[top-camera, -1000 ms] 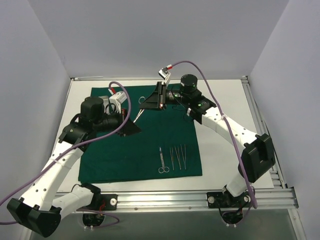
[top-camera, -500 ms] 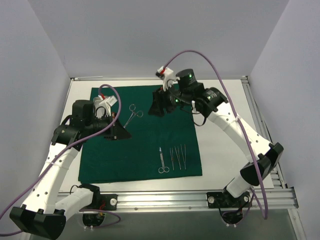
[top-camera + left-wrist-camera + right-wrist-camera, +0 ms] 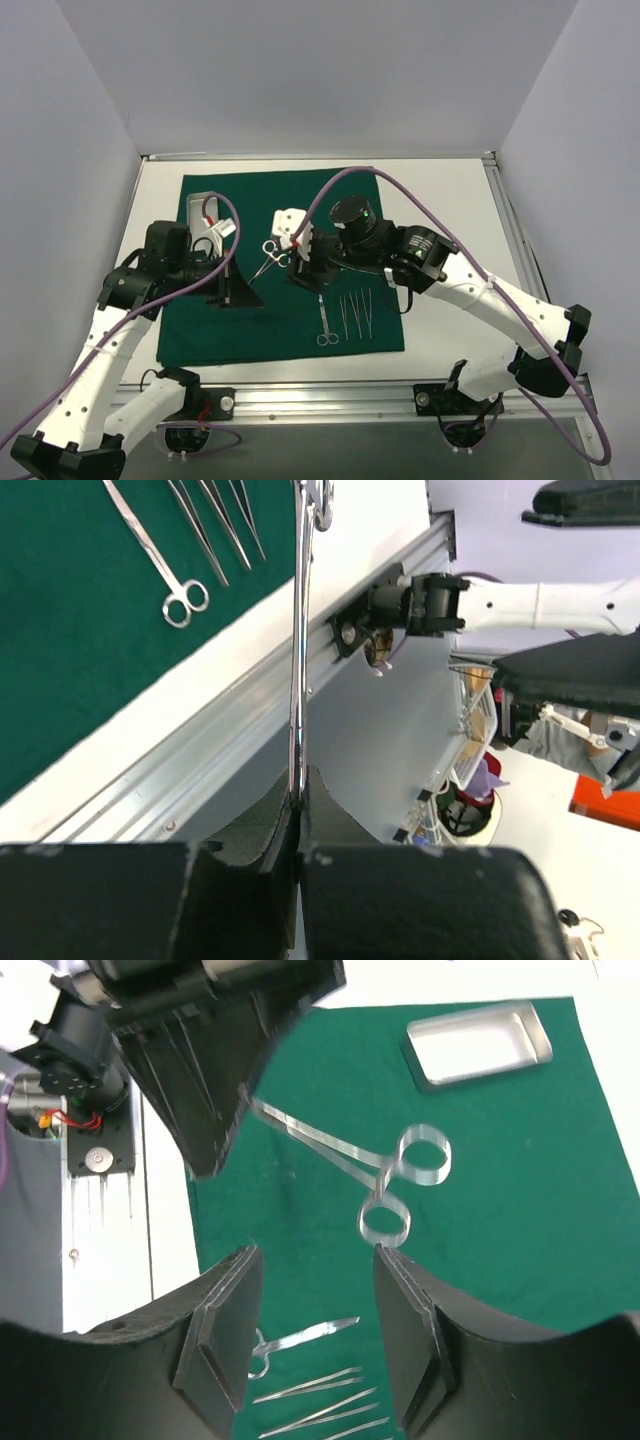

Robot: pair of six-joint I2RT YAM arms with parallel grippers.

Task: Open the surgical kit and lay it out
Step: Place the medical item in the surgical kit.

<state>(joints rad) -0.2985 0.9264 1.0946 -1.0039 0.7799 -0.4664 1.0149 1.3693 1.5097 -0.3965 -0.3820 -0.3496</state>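
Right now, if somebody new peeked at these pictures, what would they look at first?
Probably the shiny ring-handled forceps, held up over the middle of the green cloth. The left gripper pinches its tip with jaws shut, and the right gripper hovers by its rings with jaws open. Next comes the neat row of scissors and tweezers at the cloth's near edge, then the silver tray in its far left corner.

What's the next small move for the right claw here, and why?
Probably ease the right claw forward until the ring handles of the forceps sit inside its jaws, then close. Its jaws stand open just short of the rings, while the left claw is shut on the tips and holds the forceps up off the green cloth. That looks like a handover.
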